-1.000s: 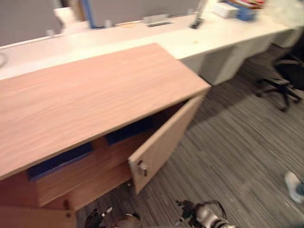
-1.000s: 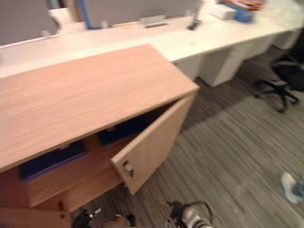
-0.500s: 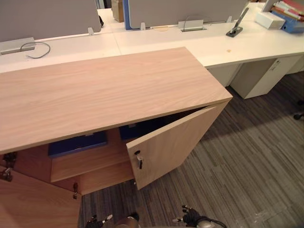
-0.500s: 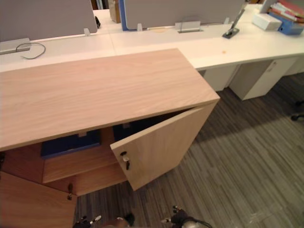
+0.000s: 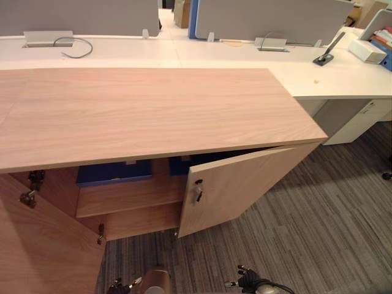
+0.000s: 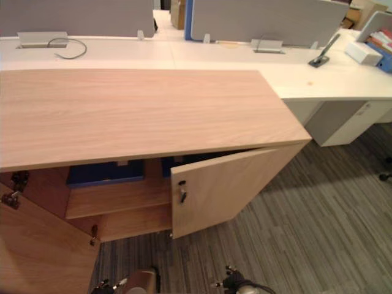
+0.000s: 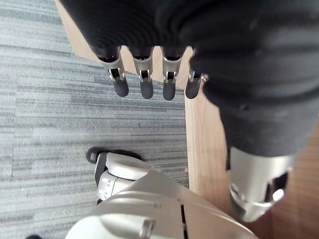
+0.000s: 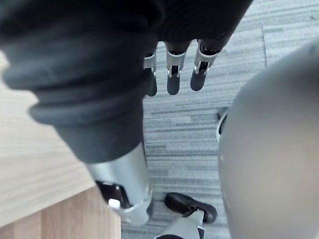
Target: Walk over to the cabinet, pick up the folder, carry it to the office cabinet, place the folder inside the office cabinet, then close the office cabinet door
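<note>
A low wooden office cabinet stands before me with both doors open. On its upper shelf lies a blue folder, and a second blue one shows past the divider. The right door stands partly open with a key in its lock. The left door swings out toward me. My left hand hangs low over the carpet beside the left door's edge, fingers straight and empty. My right hand hangs the same way over the carpet, holding nothing.
Behind the cabinet runs a long white desk with grey partitions, a cable, a stand and a white box. A white pedestal sits under it at right. Grey carpet spreads out right of the cabinet.
The whole picture has shifted, so the camera has turned and now faces the cabinet more squarely. The doors and the folders keep their places, but my right hand has moved sideways.
</note>
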Tool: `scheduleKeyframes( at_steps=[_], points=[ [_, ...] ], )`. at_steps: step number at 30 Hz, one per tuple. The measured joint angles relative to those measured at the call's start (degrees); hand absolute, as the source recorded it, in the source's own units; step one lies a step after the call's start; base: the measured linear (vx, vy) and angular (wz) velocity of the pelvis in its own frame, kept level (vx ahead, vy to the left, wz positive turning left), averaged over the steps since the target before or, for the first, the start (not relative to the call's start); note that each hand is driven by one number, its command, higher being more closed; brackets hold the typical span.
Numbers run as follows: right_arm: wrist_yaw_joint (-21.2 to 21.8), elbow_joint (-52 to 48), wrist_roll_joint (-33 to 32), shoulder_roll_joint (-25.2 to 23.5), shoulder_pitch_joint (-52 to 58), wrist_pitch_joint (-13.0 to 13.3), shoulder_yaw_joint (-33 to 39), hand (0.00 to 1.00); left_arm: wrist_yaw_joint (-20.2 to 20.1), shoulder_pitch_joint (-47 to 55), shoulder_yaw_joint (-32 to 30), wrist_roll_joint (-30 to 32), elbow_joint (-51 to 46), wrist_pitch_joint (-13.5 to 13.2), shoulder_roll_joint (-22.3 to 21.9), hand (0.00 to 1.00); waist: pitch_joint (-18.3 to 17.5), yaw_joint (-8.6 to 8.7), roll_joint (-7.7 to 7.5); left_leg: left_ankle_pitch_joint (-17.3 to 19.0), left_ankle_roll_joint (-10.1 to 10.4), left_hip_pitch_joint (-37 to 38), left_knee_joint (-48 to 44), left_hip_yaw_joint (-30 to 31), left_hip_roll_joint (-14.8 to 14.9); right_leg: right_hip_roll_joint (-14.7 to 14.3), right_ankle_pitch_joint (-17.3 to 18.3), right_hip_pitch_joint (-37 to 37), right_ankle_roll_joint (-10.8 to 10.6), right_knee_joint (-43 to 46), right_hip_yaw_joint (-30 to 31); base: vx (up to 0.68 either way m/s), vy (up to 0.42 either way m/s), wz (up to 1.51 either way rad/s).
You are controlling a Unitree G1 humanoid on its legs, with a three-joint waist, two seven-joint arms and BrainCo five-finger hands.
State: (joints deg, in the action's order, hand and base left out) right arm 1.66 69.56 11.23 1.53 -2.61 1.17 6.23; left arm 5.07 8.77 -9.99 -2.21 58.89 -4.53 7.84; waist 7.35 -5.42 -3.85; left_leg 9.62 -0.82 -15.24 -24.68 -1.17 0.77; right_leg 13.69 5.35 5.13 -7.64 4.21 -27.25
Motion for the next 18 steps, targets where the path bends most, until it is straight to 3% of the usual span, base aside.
scheduleKeyframes(
  at_steps=[3, 6, 10, 13, 14, 15, 16, 17, 18],
  points=[
    [-0.17, 0.10, 0.34, -0.48, -0.05, -0.33, 3.38, 0.00, -0.56, -0.50, 3.39, 3.92, -0.53, 0.09, 0.91, 0.00, -0.63, 0.87, -0.08, -1.61, -1.48, 0.42, 2.79, 1.89, -4.20, 1.51, -1.81, 1.30, 1.95, -0.98, 0.61, 0.13, 0.124, 0.61],
    [-0.69, 0.04, 1.56, -0.94, -0.29, -0.59, 3.81, 0.00, -1.92, -0.52, 6.25, 5.99, -1.17, 0.04, 1.83, 0.00, -2.04, 0.08, -0.18, -3.45, -1.11, 2.36, 6.64, 3.63, -5.38, 1.94, -4.77, 2.11, 1.05, -1.05, -2.68, 0.19, 0.034, 0.27],
    [-0.63, -0.02, 4.78, -0.90, 0.15, -0.62, 3.77, 0.00, -2.65, -0.54, 7.95, 6.29, -1.10, -0.11, 2.29, 0.00, -3.27, 0.79, -0.02, -6.87, -1.13, 5.34, 12.67, 7.42, -7.10, 3.44, -5.83, 3.89, -0.18, 0.27, -8.22, 0.13, -0.023, 0.60],
    [-0.64, -0.07, 5.54, -0.65, 0.20, -1.01, 3.76, 0.00, -2.70, -0.50, 9.80, 6.74, -1.02, -0.16, 2.18, 0.00, -3.88, 1.42, 1.33, -8.36, -1.64, 6.39, 14.10, 12.53, -8.41, 5.54, -5.79, 3.30, -0.12, 8.53, -9.83, 0.09, 0.049, 0.88],
    [-0.66, -0.32, 5.53, -0.62, 0.54, -1.06, 3.75, 0.00, -2.70, -0.68, 10.85, 6.74, -1.00, -0.18, 1.96, 0.00, -4.26, 2.03, 2.16, -8.47, -1.81, 6.59, 14.12, 15.25, -8.21, 6.41, -4.16, 0.09, 1.44, 15.90, -5.85, 0.02, 0.039, 0.78],
    [-0.62, -1.05, 5.58, -0.77, 0.52, -1.07, 3.64, 0.00, -2.72, -0.85, 11.14, 6.74, -1.05, -0.26, 2.04, 0.00, -4.03, 2.15, 2.58, -8.48, -1.83, 6.74, 14.10, 16.48, -8.08, 5.92, -1.71, -1.19, 2.28, 17.46, -1.49, 0.03, 0.021, 0.97],
    [-0.63, -2.64, 5.54, -1.53, 0.62, -1.05, 3.61, 0.00, -2.71, -1.15, 11.14, 6.76, -1.00, -0.27, 2.05, 0.00, -3.84, 2.28, 2.63, -8.49, -1.84, 7.41, 14.12, 19.04, -8.02, 3.33, 2.65, -2.62, 2.02, 17.75, 6.74, 0.00, -0.064, 0.94],
    [-0.61, -3.09, 5.49, -2.19, 0.66, -1.03, 3.48, 0.00, -2.70, -1.32, 11.14, 6.74, -0.94, -0.30, 2.05, 0.00, -3.77, 2.40, 2.68, -8.41, -1.70, 8.39, 14.31, 21.28, -7.97, 0.95, 4.87, -3.74, 1.02, 17.33, 13.73, -0.02, -0.093, 0.94],
    [-0.61, -3.24, 5.38, -2.35, 0.66, -1.02, 3.15, 0.00, -2.69, -1.42, 11.13, 6.74, -0.94, -0.34, 2.03, 0.00, -3.77, 2.47, 2.68, -8.28, -1.35, 8.71, 14.33, 22.23, -7.94, -0.01, 5.27, -4.15, 0.51, 16.97, 16.16, -0.06, -0.153, 0.99]
  ],
)
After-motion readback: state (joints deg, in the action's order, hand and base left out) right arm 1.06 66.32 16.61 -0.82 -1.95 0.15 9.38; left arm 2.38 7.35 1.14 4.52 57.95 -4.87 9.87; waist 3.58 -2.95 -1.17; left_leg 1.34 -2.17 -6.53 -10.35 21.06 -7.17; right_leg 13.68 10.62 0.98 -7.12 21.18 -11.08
